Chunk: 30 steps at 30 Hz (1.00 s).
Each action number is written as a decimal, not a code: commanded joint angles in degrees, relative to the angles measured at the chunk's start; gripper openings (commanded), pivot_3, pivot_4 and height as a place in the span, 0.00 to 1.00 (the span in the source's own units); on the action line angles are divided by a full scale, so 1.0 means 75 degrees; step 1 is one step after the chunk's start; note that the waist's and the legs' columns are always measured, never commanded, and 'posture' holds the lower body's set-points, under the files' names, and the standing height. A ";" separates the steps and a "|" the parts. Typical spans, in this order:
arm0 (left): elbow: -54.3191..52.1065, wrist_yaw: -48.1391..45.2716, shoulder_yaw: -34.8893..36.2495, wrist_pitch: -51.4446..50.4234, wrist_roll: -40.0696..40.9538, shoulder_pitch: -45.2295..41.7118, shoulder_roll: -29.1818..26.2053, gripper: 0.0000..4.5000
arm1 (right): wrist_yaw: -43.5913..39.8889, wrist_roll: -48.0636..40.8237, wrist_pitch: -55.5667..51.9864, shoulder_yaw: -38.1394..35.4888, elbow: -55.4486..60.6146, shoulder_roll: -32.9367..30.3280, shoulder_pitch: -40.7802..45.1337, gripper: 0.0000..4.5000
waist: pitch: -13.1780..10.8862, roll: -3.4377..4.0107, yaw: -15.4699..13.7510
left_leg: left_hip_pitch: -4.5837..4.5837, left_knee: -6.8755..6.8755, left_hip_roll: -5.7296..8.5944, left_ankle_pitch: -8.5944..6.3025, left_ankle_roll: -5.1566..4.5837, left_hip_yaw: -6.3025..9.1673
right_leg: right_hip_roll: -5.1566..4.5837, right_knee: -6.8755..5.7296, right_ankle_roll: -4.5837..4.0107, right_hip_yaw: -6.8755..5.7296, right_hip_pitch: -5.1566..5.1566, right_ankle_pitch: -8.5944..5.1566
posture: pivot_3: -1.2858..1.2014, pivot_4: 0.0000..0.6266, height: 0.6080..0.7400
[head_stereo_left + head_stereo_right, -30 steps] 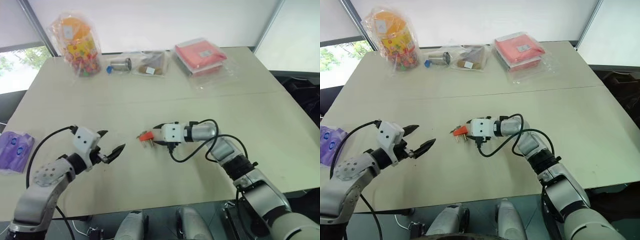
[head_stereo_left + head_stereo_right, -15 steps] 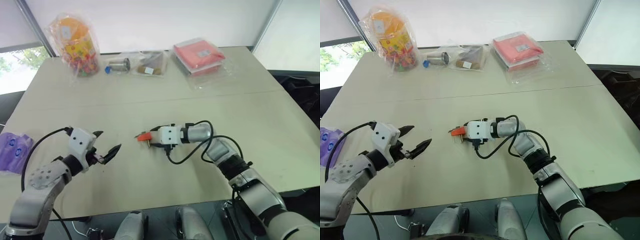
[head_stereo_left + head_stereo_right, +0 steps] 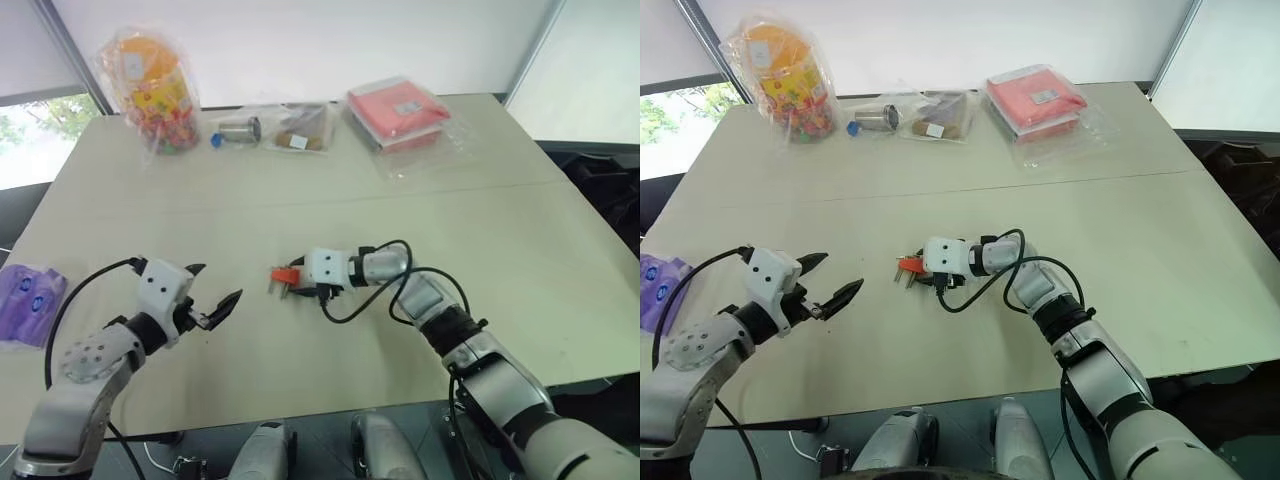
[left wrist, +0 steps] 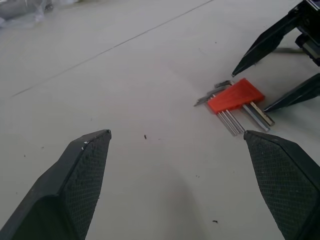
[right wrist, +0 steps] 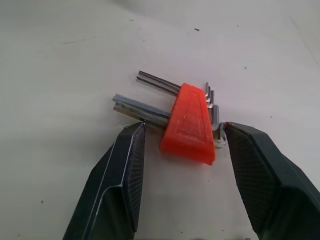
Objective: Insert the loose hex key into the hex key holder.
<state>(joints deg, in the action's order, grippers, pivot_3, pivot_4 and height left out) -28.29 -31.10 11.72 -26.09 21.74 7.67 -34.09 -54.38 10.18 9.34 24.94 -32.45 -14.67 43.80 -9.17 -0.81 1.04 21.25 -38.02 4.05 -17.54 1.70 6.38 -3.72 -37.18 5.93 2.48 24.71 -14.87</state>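
- The beige table (image 3: pixel 520 230) spreads out under both my arms, with a thin seam line across its middle.
- At its far edge, well apart from my grippers, stands a clear bag of orange and mixed-colour sweets (image 3: pixel 150 85).
- Further along that far edge lies a flat red packet in clear wrap (image 3: pixel 398 110).
- Between those two sit a small metal cylinder with a blue end (image 3: pixel 236 130) and a clear bag with something brown inside (image 3: pixel 300 128).
- At the table's left edge rests a purple packet (image 3: pixel 28 300).
- My left gripper (image 3: pixel 215 295) hovers above the table on the left, its two black fingers spread wide with nothing between them, pointing toward the middle.
- My right gripper (image 5: pixel 182 137) reaches in from the right and points to the left, low over the table; its fingers stand apart, one on each side of the holder's wide end.
- I cannot tell whether the fingertips (image 5: pixel 131 137) press on the metal or just flank it.
- The hex key holder (image 5: pixel 189 123) is an orange-red wedge lying flat near the table's middle, between my two grippers.
- Grey keys pass through it, long ends out one side, short bent ends out the other.
- The loose hex key I cannot pick out from these; a thin rod (image 4: pixel 289 50) lies on the table just behind my right fingers, in the left wrist view.
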 commanded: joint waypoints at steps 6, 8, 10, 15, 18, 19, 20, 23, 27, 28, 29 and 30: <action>-0.0302 0.0085 -0.0132 0.0225 -0.0213 -0.0006 0.0099 0.99 | 0.0119 0.0188 -0.0323 -0.0057 -0.1304 -0.0143 0.0296 0.57 | 0.0010 0.0008 -0.0057 | -0.0032 0.0000 0.0004 -0.0007 -0.0013 0.0006 | -0.0002 0.0002 0.0000 -0.0003 -0.0037 0.0000 | 0.52 0.24 1.00; -0.0296 0.0102 -0.0149 0.0234 -0.0255 -0.0021 0.0115 0.99 | 0.0137 0.0204 -0.0348 -0.0057 -0.1396 -0.0157 0.0282 0.57 | 0.0013 0.0013 -0.0062 | -0.0046 0.0000 0.0005 -0.0008 -0.0014 0.0007 | -0.0003 0.0002 -0.0001 -0.0004 -0.0051 0.0000 | 0.52 0.24 1.00; -0.0291 0.0112 -0.0168 0.0236 -0.0282 -0.0039 0.0125 0.99 | 0.0154 0.0219 -0.0339 -0.0062 -0.1432 -0.0171 0.0260 0.57 | 0.0013 0.0014 -0.0063 | -0.0055 0.0001 0.0007 -0.0008 -0.0015 0.0007 | -0.0004 0.0002 0.0000 -0.0004 -0.0061 0.0000 | 0.52 0.24 1.00; -0.0260 0.0097 -0.0204 0.0246 -0.0344 -0.0128 0.0106 0.99 | 0.0120 0.0155 -0.0556 -0.0076 -0.1322 -0.0174 0.0148 0.57 | 0.0013 0.0015 -0.0068 | -0.0097 0.0014 0.0008 -0.0010 -0.0018 0.0008 | -0.0006 0.0008 -0.0001 -0.0004 -0.0098 -0.0001 | 0.52 0.24 1.00; -0.0204 0.0076 -0.0202 0.0242 -0.0371 -0.0230 0.0083 0.99 | 0.0094 0.0143 -0.0645 -0.0046 -0.1278 -0.0170 0.0106 0.57 | 0.0013 0.0015 -0.0070 | -0.0107 0.0016 0.0008 -0.0011 -0.0018 0.0011 | -0.0006 0.0013 -0.0001 -0.0005 -0.0111 -0.0001 | 0.52 0.24 1.00; -0.0196 0.0070 -0.0200 0.0238 -0.0376 -0.0245 0.0083 0.99 | 0.0087 0.0139 -0.0661 -0.0040 -0.1271 -0.0171 0.0101 0.57 | 0.0013 0.0015 -0.0070 | -0.0109 0.0016 0.0008 -0.0011 -0.0018 0.0011 | -0.0006 0.0013 -0.0001 -0.0005 -0.0114 -0.0001 | 0.52 0.24 1.00; -0.0169 0.0061 -0.0185 0.0242 -0.0386 -0.0287 0.0066 0.99 | 0.0073 0.0124 -0.0736 -0.0039 -0.1278 -0.0157 0.0088 0.57 | 0.0014 0.0016 -0.0070 | -0.0110 0.0016 0.0008 -0.0011 -0.0019 0.0012 | -0.0006 0.0014 -0.0001 -0.0006 -0.0114 -0.0001 | 0.52 0.24 1.00; -0.0108 0.0063 -0.0079 0.0200 -0.0353 -0.0406 0.0033 0.99 | 0.0044 0.0114 -0.0794 -0.0019 -0.1318 -0.0127 0.0050 0.57 | 0.0015 0.0017 -0.0070 | -0.0112 0.0016 0.0008 -0.0012 -0.0019 0.0013 | -0.0006 0.0014 -0.0001 -0.0006 -0.0117 -0.0001 | 0.52 0.24 1.00; -0.0113 0.0068 0.0067 0.0143 -0.0264 -0.0411 0.0032 1.00 | -0.0008 0.0104 -0.0812 0.0005 -0.1315 -0.0124 0.0028 0.28 | 0.0016 0.0021 -0.0055 | -0.0125 0.0017 0.0008 -0.0012 -0.0020 0.0018 | -0.0005 0.0018 -0.0002 -0.0009 -0.0133 -0.0001 | 0.52 0.24 1.00; -0.0117 0.0068 0.0117 0.0111 -0.0215 -0.0403 0.0041 1.00 | -0.0007 0.0099 -0.0816 0.0004 -0.1317 -0.0122 0.0029 0.22 | 0.0018 0.0022 -0.0056 | -0.0126 0.0017 0.0008 -0.0012 -0.0020 0.0018 | -0.0005 0.0018 -0.0002 -0.0009 -0.0133 -0.0001 | 0.52 0.24 1.00; -0.0122 0.0057 0.0171 0.0074 -0.0152 -0.0396 0.0046 1.00 | -0.0002 0.0093 -0.0825 0.0000 -0.1326 -0.0116 0.0034 0.23 | 0.0018 0.0023 -0.0057 | -0.0126 0.0017 0.0008 -0.0012 -0.0020 0.0018 | -0.0005 0.0018 -0.0002 -0.0009 -0.0133 -0.0001 | 0.52 0.24 1.00; -0.0130 0.0041 0.0218 0.0031 -0.0083 -0.0392 0.0050 1.00 | 0.0002 0.0087 -0.0834 -0.0004 -0.1330 -0.0112 0.0037 0.23 | 0.0018 0.0023 -0.0057 | -0.0126 0.0017 0.0007 -0.0012 -0.0020 0.0021 | -0.0005 0.0018 -0.0002 -0.0009 -0.0134 -0.0002 | 0.52 0.24 1.00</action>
<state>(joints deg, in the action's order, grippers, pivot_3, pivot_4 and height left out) -28.12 -30.51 11.25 -25.90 20.03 4.84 -33.41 -54.95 8.05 6.64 24.04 -38.54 -14.18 45.89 -9.03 -0.64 0.60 20.31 -37.89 4.10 -17.63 1.55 6.55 -3.75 -37.04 5.91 2.41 23.70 -14.88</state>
